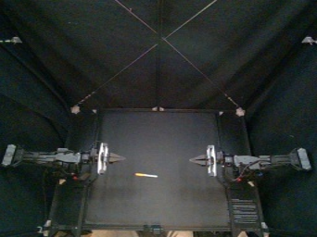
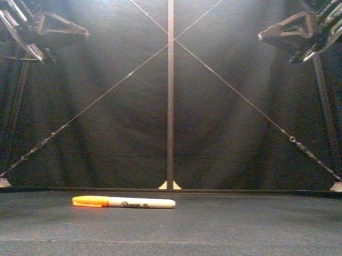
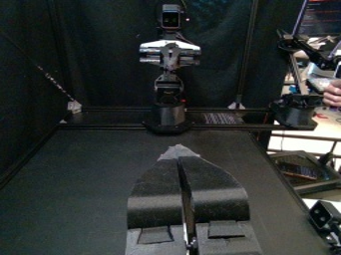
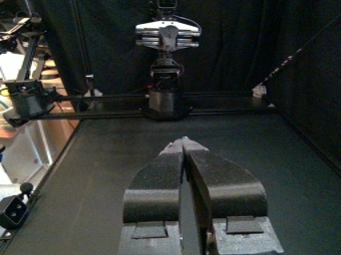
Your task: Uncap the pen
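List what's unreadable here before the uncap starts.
- Print on the pen, apart from the Sharpie logo: front view, too small to read.
- Seam between the cap and the barrel: top view, pen too small.
- Pen in the wrist views: not visible, possibly behind the shut jaws of the left gripper and right gripper.
- Both grippers, front view: cut off at the top corners.

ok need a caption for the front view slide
Pen, orange cap on, lies flat on the black table; left arm and right arm raised above.
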